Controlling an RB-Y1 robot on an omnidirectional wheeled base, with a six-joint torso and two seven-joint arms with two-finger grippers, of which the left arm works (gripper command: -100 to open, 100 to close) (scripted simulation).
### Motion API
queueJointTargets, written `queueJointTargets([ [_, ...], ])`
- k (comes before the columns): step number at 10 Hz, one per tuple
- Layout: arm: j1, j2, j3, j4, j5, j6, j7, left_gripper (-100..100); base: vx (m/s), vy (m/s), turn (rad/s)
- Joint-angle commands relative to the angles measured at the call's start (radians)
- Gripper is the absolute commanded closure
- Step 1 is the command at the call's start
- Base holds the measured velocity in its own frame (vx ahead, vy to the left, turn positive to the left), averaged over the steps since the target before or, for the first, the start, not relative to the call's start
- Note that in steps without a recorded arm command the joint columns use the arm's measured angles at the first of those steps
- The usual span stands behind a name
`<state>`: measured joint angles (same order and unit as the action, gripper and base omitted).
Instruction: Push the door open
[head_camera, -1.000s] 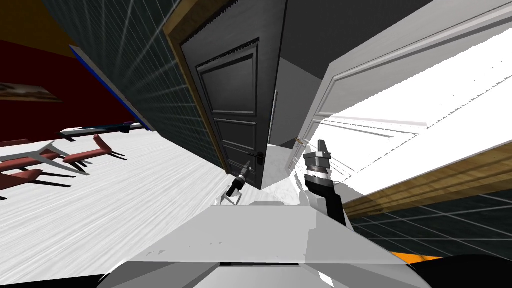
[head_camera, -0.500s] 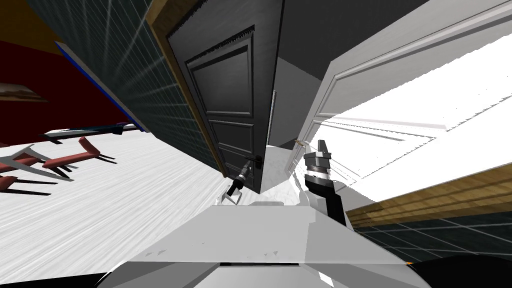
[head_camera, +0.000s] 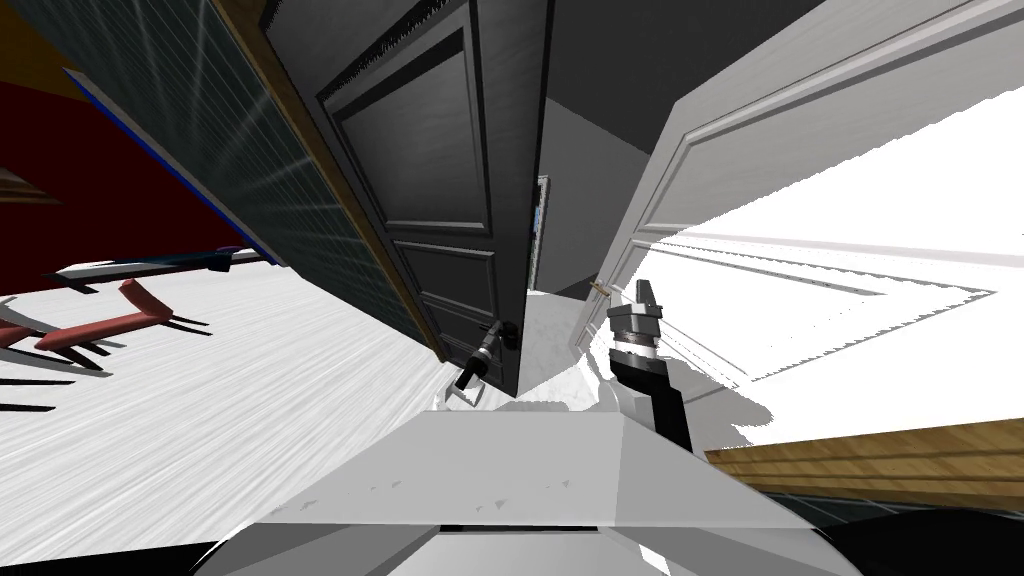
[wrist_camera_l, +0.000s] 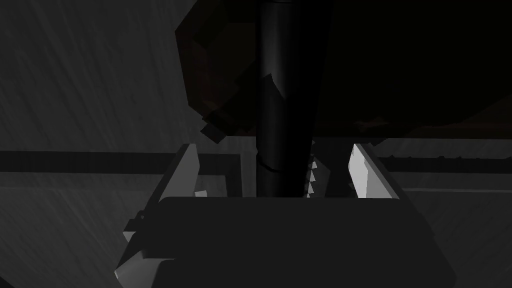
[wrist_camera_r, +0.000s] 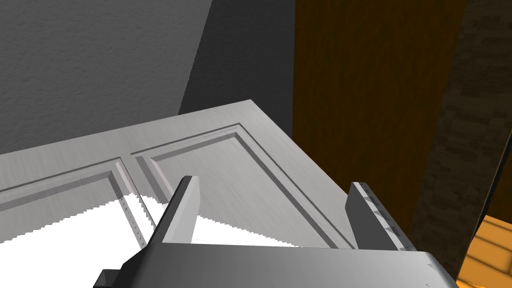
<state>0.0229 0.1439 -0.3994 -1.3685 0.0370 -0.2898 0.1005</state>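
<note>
Fingers (wrist_camera_l: 186, 167) of the left gripper (wrist_camera_l: 274, 150) stand apart, one on each side of the dark door handle (wrist_camera_l: 282, 90). Its round bar runs up between them with a gap on both sides, so they straddle it without pressing it; that comes from the very dim left wrist view. The head view adds where this happens: the left gripper meets the handle just left of the frame's centre, low on the dark panelled door (head_camera: 430, 170). That door fills the upper middle and stands ajar, with a strip of grey wall and white floor (head_camera: 250, 400) showing past its free edge. The right gripper (wrist_camera_r: 274, 184) sits right of centre in the head view, raised, near a white door (wrist_camera_r: 240, 150). Its own wrist view shows what the head view cannot: its fingers spread wide with nothing between them, pointing over the white door's recessed panels toward a brown wood-grained surface. Counted: two doors, one dark and one white; two handles in sight; two grippers with two fingers each, all four parted; and one red chair (head_camera: 105, 325) at the left edge of the head view, with bits of other furniture beside it that I cannot count.
</note>
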Motion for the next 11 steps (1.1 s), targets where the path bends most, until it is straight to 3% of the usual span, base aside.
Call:
queueJointTargets([
  [1,0.000,0.001,0.001,0.000,0.000,0.001,0.000,100,-0.021,0.005,0.000],
  [6,0.000,0.001,0.001,0.000,0.000,0.001,0.000,100,-0.014,0.006,-0.003],
  [11,-0.013,-0.008,0.054,0.024,0.003,0.005,-0.013,100,0.126,-0.090,0.041],
])
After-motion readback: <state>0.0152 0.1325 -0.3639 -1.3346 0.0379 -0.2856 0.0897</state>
